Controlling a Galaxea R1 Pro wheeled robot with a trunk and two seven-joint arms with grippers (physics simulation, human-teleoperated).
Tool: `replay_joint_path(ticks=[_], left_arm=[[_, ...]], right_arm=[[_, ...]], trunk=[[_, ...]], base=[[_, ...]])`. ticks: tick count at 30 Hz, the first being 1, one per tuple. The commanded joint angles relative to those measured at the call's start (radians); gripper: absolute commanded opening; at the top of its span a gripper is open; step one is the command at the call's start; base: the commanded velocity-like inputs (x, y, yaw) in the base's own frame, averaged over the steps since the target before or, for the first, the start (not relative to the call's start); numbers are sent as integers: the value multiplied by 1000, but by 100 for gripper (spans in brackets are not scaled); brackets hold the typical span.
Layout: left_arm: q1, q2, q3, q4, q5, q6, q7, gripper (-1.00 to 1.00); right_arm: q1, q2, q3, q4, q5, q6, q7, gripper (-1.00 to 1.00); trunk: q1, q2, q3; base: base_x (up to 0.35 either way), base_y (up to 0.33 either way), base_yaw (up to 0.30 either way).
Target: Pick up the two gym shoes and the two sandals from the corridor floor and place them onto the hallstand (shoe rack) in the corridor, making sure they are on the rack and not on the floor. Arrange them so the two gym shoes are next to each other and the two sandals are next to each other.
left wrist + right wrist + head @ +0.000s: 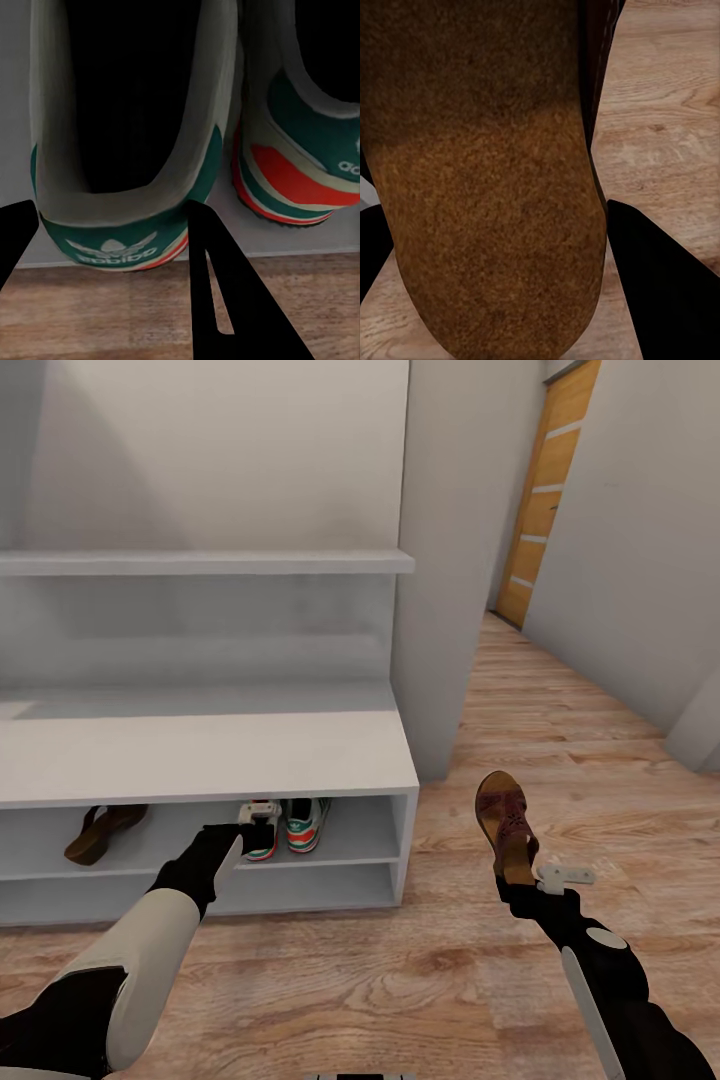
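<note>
Corridor: I'm facing the hallstand. Both gym shoes are sitting together in its upper slot.
Left gripper: fingers parted around one heel — I'm releasing.
Right gripper: clamping a sandal aloft.
Next: I'm taking it beside the shelved sandal.

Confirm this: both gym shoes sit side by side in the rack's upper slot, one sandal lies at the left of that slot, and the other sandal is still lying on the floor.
One point is wrong. The other sandal is not on the floor: the head view shows the right gripper holding it up off the corridor floor. The gym shoes do sit together in the hallstand, and a sandal lies at the slot's left.
</note>
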Motion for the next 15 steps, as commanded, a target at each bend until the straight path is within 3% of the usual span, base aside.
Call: replay_joint_path(ticks=[1,15], left_arm=[[0,-1,8,-2,-9,5,-6,-100],[8,-2,8,-2,-9,4,-6,-100]], right_arm=[[0,0,0,-1,-9,5,-3,-100],[0,0,0,-1,-9,5,-3,-100]], trunk=[[0,0,-1],[0,0,-1]], base=[[5,0,0],[1,0,0]])
